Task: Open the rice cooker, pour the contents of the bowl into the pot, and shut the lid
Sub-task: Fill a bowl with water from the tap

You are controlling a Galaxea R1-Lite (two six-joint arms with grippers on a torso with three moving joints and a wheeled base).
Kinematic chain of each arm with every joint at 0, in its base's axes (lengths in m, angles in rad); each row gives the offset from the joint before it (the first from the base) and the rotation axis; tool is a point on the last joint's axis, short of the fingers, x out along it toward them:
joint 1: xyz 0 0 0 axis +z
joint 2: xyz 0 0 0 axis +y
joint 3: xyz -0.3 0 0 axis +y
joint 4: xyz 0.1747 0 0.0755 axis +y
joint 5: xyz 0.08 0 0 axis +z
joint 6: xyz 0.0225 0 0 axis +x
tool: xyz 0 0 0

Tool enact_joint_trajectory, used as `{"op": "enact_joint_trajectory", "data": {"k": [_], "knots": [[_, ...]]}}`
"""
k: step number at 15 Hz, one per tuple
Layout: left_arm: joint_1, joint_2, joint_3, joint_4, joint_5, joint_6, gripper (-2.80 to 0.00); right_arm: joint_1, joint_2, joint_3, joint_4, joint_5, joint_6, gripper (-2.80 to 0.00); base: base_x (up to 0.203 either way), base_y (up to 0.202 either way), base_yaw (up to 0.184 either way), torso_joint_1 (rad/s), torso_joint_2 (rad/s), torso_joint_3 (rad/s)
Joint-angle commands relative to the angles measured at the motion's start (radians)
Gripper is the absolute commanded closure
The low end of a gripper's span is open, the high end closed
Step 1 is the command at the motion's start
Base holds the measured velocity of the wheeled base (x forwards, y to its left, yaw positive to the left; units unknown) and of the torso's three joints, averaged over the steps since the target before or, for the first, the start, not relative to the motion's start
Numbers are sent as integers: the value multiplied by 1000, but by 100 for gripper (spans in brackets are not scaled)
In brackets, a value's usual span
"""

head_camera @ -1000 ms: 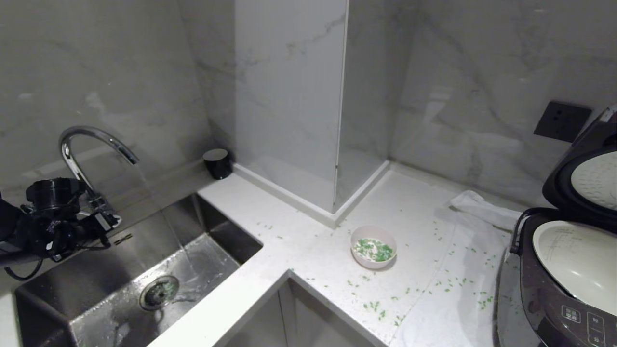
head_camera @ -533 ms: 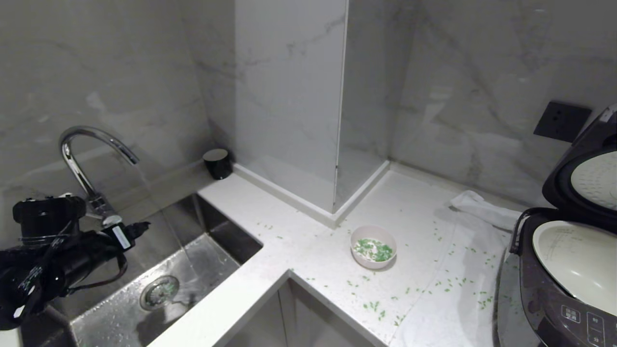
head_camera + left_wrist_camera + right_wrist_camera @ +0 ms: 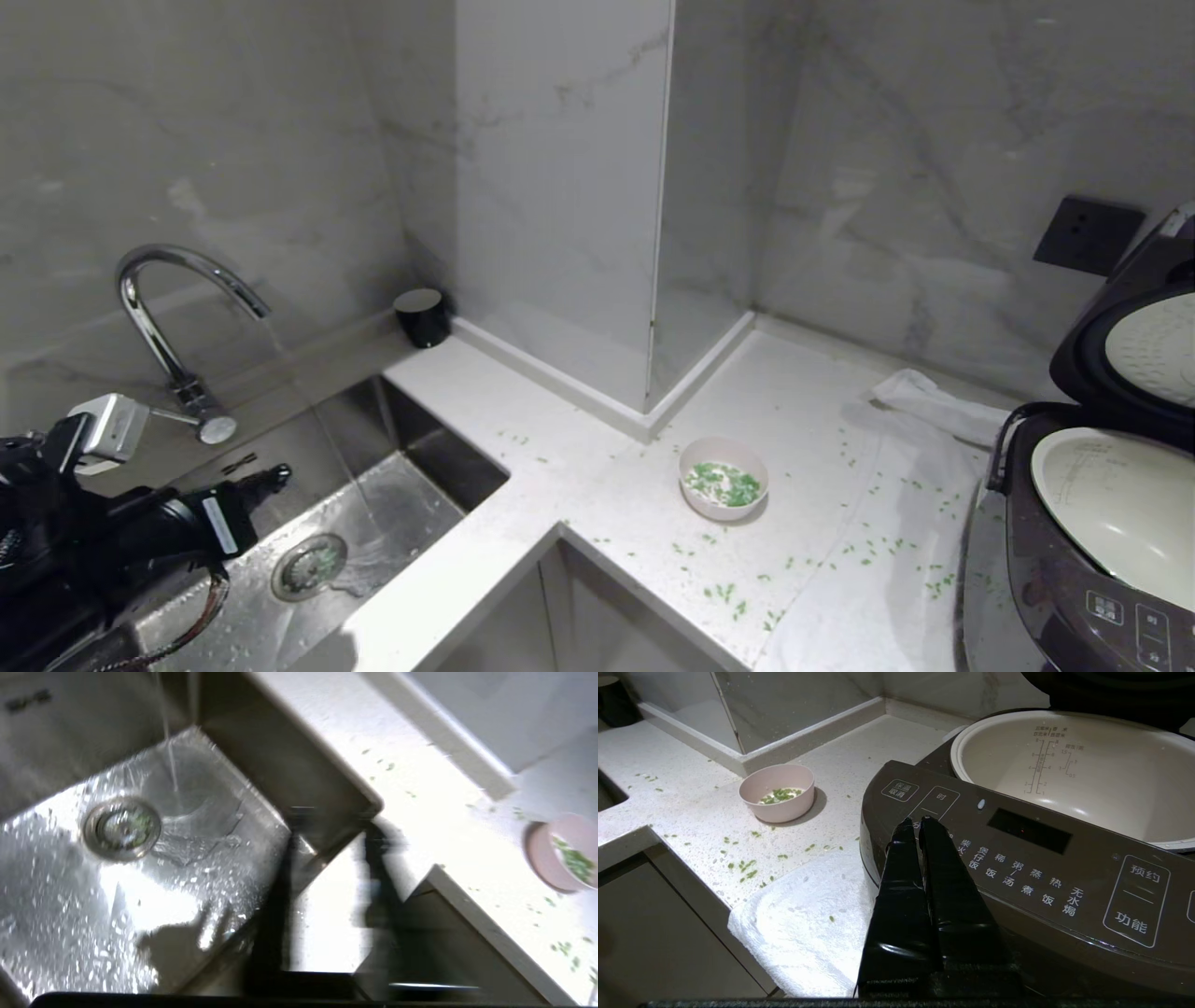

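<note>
The rice cooker (image 3: 1074, 579) stands at the right edge of the counter with its lid (image 3: 1134, 350) raised and the cream pot (image 3: 1120, 509) bare inside. The pink bowl (image 3: 724, 478) sits mid-counter, holding the green contents (image 3: 724, 483). Far from both, my left gripper (image 3: 271, 478) hovers over the sink; in its wrist view the gripper (image 3: 334, 823) shows blurred fingers standing apart with nothing between them, the bowl (image 3: 560, 854) off to one side. My right gripper (image 3: 914, 820) is shut and empty before the cooker's control panel (image 3: 1017, 858), with the pot (image 3: 1073, 770) and bowl (image 3: 777, 792) beyond.
Water runs from the faucet (image 3: 168, 280) into the steel sink (image 3: 373, 523). A black cup (image 3: 422, 315) stands in the corner. A white towel (image 3: 934, 401) lies under and beside the cooker. Green bits are scattered over the counter (image 3: 840, 560). A wall socket (image 3: 1088, 233) sits behind the cooker.
My left arm has come away from the faucet handle, rising and drawing back toward the left over the sink. Bowl, cooker and right gripper have not moved.
</note>
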Motion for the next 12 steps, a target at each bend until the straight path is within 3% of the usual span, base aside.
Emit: {"op": "enact_joint_trajectory", "data": {"k": [1,4,9,12], "knots": [[-2,-158,23,3,-7,32,0,0,0,-1,0,0,0,0,0,0,0,0,0,0],[-5,-363,40,90,-14,100,0,0,0,1,0,0,0,0,0,0,0,0,0,0],[-11,-741,-5,429,-16,127,0,0,0,1,0,0,0,0,0,0,0,0,0,0],[-16,-933,-17,553,-19,179,0,0,0,-1,0,0,0,0,0,0,0,0,0,0]]}}
